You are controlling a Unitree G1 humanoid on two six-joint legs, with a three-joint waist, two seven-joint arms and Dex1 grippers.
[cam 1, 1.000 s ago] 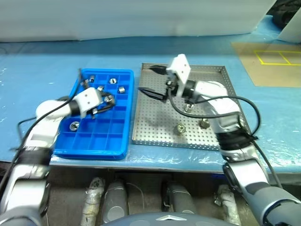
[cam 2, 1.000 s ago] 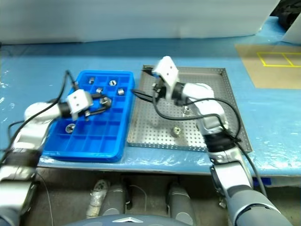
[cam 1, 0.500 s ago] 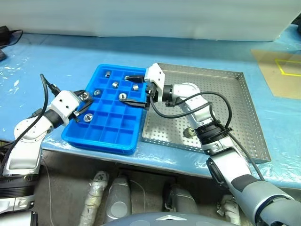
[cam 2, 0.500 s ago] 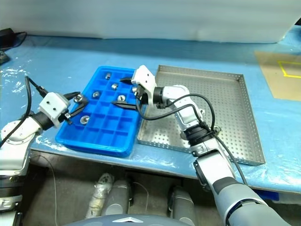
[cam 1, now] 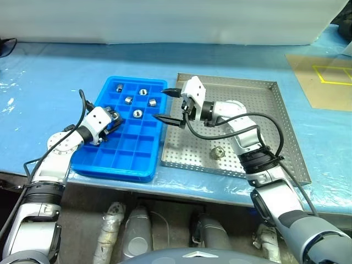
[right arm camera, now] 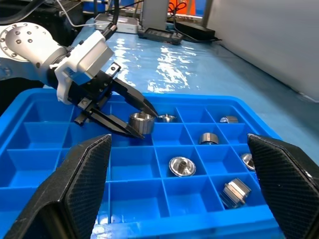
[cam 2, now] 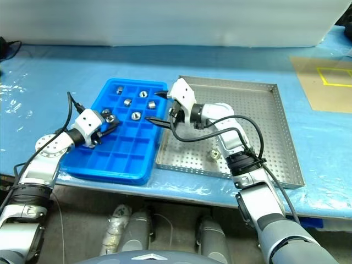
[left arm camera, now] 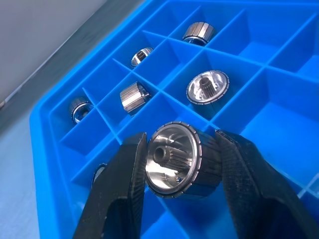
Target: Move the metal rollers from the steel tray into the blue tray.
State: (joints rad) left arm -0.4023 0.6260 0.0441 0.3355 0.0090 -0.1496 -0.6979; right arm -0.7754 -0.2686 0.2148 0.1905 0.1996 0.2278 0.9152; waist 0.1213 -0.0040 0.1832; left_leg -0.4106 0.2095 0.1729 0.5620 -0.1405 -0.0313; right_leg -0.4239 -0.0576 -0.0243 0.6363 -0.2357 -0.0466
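My left gripper (cam 1: 113, 118) is shut on a shiny metal roller (left arm camera: 179, 159) and holds it just above the left-hand compartments of the blue tray (cam 1: 118, 171). Several more rollers lie in the far compartments, among them one (cam 1: 137, 113) near the middle and one (cam 1: 119, 87) at the far left corner. Three rollers lie on the perforated floor of the steel tray (cam 1: 264, 110). My right gripper (cam 1: 166, 104) hangs open with nothing in it over the edge where the two trays meet, pointing toward the blue tray.
Both trays sit on a table covered in blue sheeting (cam 1: 49, 77). A brown board with yellow lines (cam 1: 324, 82) lies at the far right. A white wall (cam 1: 165, 22) runs along the back. Black cables trail from both wrists.
The whole view has shifted with the camera. My left gripper, still holding the roller, has come a little lower over the blue tray's left side. The right gripper stays open.
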